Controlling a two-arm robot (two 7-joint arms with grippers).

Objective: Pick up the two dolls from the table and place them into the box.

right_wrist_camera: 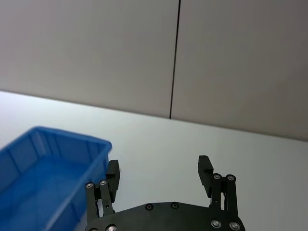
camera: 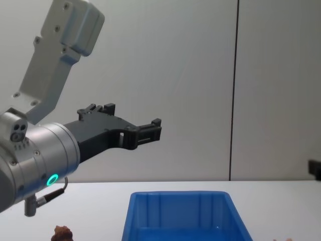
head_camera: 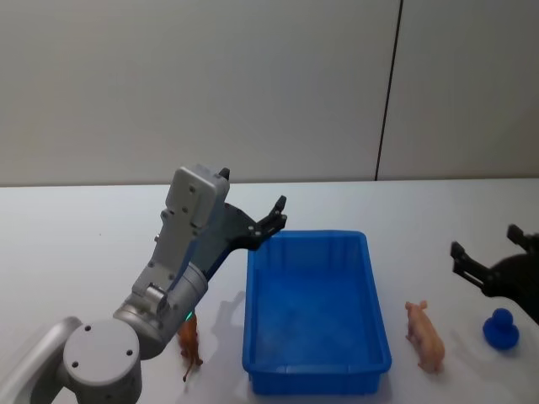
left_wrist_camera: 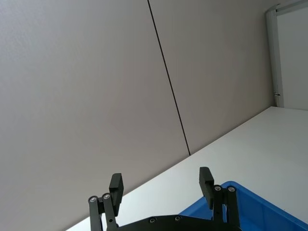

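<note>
Your left gripper (head_camera: 276, 215) hangs in the air over the far left corner of the box (head_camera: 307, 235), with its jaws spread wide and nothing between them. Your right gripper (head_camera: 487, 244) sits out to the right of the box above the table (head_camera: 84, 252); its jaws are also wide apart and empty. The blue box stands on the table in front of you, and you can see no doll inside it. The reddish-brown doll (head_camera: 190, 341) stands on the table just beside the box's near left corner, partly behind your left arm. The peach-pink doll (head_camera: 424, 337) lies on the table near the box's right side. Farther right is a small blue toy (head_camera: 501, 328), perhaps a duck.
</note>
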